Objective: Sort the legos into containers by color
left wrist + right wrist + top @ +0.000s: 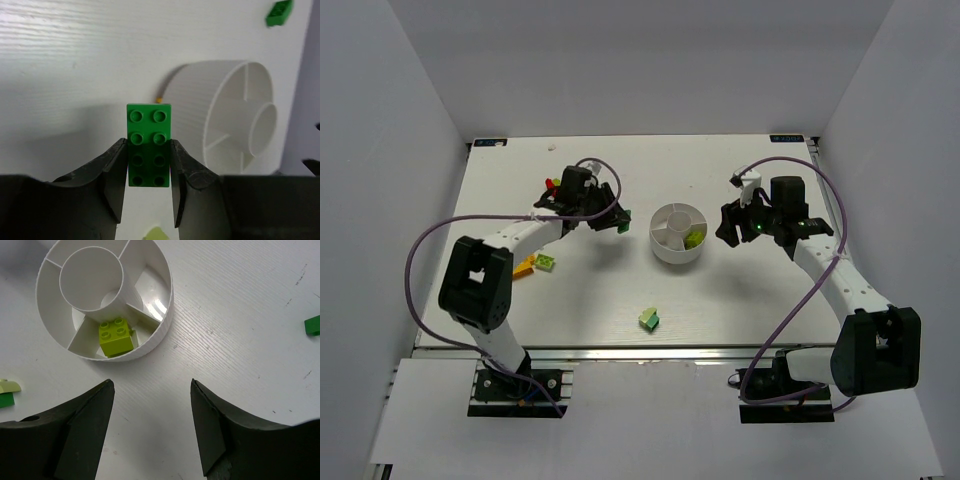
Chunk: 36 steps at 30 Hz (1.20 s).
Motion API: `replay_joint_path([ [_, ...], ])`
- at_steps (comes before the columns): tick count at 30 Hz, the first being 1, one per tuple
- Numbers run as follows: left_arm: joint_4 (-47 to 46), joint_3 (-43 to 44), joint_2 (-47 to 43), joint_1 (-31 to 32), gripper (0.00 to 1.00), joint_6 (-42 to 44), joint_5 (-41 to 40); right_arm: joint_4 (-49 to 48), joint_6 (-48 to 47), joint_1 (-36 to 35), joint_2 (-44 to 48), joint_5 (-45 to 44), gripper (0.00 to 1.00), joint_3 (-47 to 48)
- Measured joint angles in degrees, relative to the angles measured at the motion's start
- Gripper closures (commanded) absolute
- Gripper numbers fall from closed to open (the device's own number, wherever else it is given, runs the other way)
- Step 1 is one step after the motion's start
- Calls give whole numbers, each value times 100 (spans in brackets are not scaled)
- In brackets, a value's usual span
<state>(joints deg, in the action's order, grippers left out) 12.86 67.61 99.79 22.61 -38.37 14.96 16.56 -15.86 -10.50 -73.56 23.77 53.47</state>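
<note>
My left gripper (pixel 148 142) is shut on a dark green lego (pixel 148 120), its studs facing the camera, held a little left of the white divided dish (pixel 225 120). From above, that gripper (pixel 612 216) and its brick (pixel 623 220) hang left of the dish (pixel 660 240). One lime lego (pixel 116 336) lies in a wedge compartment on the dish's (pixel 162 335) near side. My right gripper (pixel 152 390) is open over bare table just right of the dish, with nothing between its fingers.
Red (pixel 550 185), orange (pixel 525 266) and lime (pixel 549 261) legos lie on the left near my left arm. A pale green and green pair (pixel 648 319) sits near the front. Another green lego (pixel 312 325) lies past the dish.
</note>
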Motion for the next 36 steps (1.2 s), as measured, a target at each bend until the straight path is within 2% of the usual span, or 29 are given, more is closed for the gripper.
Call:
replay_joint_path([
  [8,-1523,-1152,-584,-63,84,-1255,1307,2,2,0,0,50,32,0],
  [12,-2487,-1727,-734,-50,85,-2142,1523,2,2,0,0,74,32,0],
  [17,-3545,-2037,-752,52,86,-3169,1526,2,2,0,0,87,32,0],
  [21,-3899,-2055,-763,216,86,-3676,1561,2,2,0,2,92,32,0],
  [28,-3821,-2293,-1075,313,88,-4522,1781,0,35,0,42,114,32,0],
  [36,-4682,-3163,-1475,476,89,-6360,1598,-4,52,0,208,153,32,-2],
])
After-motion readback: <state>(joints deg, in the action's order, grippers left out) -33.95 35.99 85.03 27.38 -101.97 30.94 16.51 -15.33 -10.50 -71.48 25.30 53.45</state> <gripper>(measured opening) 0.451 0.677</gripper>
